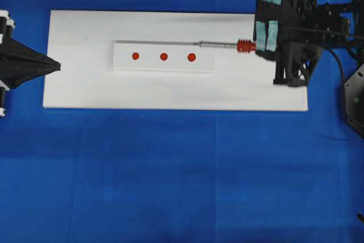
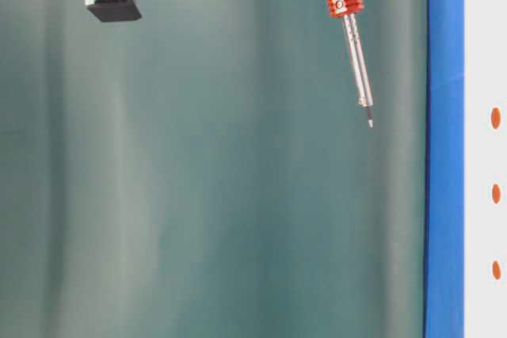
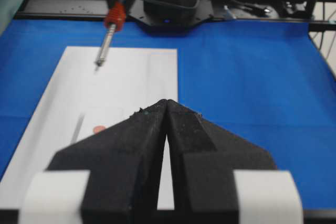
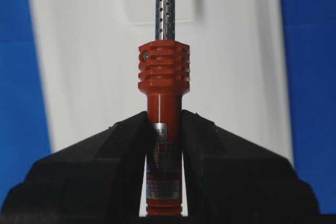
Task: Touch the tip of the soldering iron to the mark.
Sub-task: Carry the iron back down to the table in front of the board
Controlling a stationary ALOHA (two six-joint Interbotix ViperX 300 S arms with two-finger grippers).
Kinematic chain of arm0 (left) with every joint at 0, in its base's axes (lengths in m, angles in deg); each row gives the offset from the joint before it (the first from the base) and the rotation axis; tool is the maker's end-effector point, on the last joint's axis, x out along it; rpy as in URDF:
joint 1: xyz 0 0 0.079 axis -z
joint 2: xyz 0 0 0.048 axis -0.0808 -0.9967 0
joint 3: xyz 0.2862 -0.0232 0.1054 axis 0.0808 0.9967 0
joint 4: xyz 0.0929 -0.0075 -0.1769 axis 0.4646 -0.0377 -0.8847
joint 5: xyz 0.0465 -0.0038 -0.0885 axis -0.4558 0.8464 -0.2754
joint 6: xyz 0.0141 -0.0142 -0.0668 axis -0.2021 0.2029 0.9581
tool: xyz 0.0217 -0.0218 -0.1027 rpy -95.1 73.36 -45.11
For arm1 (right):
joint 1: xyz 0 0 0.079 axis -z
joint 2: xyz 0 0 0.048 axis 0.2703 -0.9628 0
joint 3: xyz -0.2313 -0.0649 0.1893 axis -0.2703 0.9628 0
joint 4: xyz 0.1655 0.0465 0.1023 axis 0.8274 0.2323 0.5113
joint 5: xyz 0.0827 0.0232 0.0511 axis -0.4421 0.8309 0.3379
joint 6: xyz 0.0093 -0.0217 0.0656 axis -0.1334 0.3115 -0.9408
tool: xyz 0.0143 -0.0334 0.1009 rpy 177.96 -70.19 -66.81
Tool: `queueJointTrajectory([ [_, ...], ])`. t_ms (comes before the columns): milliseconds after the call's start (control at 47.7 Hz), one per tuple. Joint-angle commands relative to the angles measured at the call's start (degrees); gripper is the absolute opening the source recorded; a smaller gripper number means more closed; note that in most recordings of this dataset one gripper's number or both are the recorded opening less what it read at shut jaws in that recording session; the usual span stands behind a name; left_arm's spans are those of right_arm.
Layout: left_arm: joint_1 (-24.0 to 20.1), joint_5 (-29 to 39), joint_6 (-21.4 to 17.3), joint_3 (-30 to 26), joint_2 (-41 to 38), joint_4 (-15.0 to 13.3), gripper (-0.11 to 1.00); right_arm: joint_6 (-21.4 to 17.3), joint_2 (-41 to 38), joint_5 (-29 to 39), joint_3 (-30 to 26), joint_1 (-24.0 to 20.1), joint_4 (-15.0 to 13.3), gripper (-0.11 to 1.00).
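Counter: blue cloth (image 1: 170,169) under a white board (image 1: 85,83).
Overhead view: the right hand (image 1: 264,37) grips the soldering iron (image 1: 244,45) by its handle; the shaft lies along the far edge of the white block (image 1: 164,64); the mark (image 1: 164,57) is the middle red dot.
Table-level view: the tip of the soldering iron (image 2: 369,122) hangs in the air.
Left wrist view: the left hand (image 3: 166,109) is clenched and holds nothing.
Right wrist view: black fingers (image 4: 121,145) squeeze the red handle.

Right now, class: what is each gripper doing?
Left gripper: shut, holding nothing.
Right gripper: shut on the soldering iron.
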Motion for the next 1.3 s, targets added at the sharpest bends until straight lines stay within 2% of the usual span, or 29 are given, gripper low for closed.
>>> queueJointTrajectory([
  [0,0.0,-0.5,0.0,-0.7,-0.3,0.0,0.0,-2.2,1.3,0.1,-0.4,-2.6,0.0,0.06],
  [147,0.0,-0.5,0.1,-0.7,-0.3,0.0,0.0,-7.5,1.5,-0.1,-0.1,-9.1,-0.4,0.06],
  [314,0.0,-0.5,0.1,-0.7,-0.3,0.0,0.0,-14.4,0.9,-1.6,0.0,-16.5,-2.5,0.06],
  [545,0.0,-0.5,0.1,-0.7,-0.3,0.0,0.0,-27.7,-2.9,-2.7,-1.0,-27.7,-9.0,0.06],
  [692,0.0,-0.5,0.1,-0.7,-0.3,0.0,0.0,-36.0,-6.2,-2.4,-2.4,-33.1,-13.4,0.06],
  [796,0.0,-0.5,0.1,-0.7,-0.3,0.0,0.0,-40.3,-7.9,-2.0,-3.3,-35.6,-16.1,0.06],
  [922,0.0,-0.5,0.1,-0.7,-0.3,0.0,0.0,-42.1,-9.0,-1.8,-3.5,-36.0,-17.2,0.06],
  [1279,0.0,-0.5,0.1,-0.7,-0.3,0.0,0.0,-41.8,-14.5,-2.2,-8.0,-34.4,-19.9,0.06],
])
